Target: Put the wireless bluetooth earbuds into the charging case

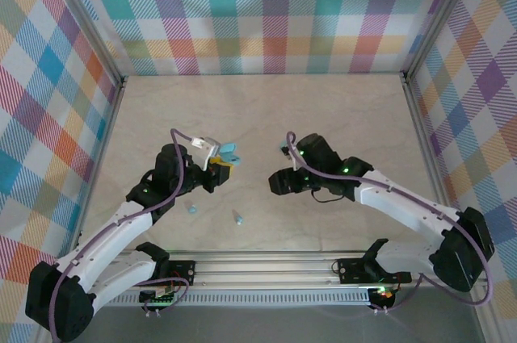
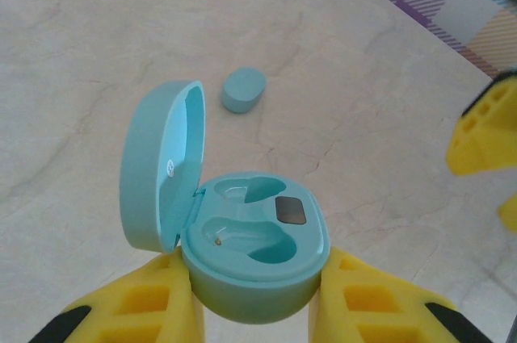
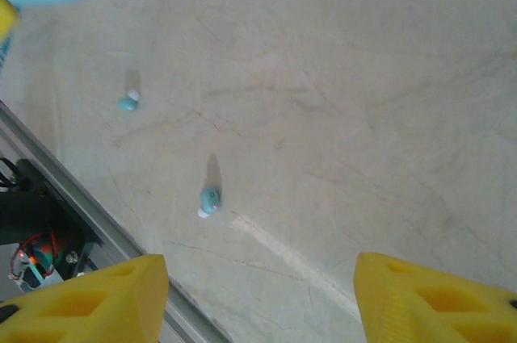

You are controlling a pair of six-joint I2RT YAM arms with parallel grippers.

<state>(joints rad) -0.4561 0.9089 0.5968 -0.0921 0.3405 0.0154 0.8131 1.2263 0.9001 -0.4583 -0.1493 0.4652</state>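
Left gripper [image 2: 254,304] clamps the light-blue oval plastic charging case [image 2: 258,238], lid open. Right gripper [image 3: 258,294] hangs wide open, empty, above a tiny light-blue plastic earbud [image 3: 209,200] on the table [image 3: 363,77]. Picking it up looks next, needing a centred descent.

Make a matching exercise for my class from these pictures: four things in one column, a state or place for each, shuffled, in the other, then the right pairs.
Things
1. charging case
2. second case
3. earbud
4. right gripper

States
A. tiny, lying loose on the table
B. fingers apart, nothing between them
C. lid up, clamped in the left gripper
D. lid shut, lying on the table

Pairs: 1-C, 2-D, 3-A, 4-B
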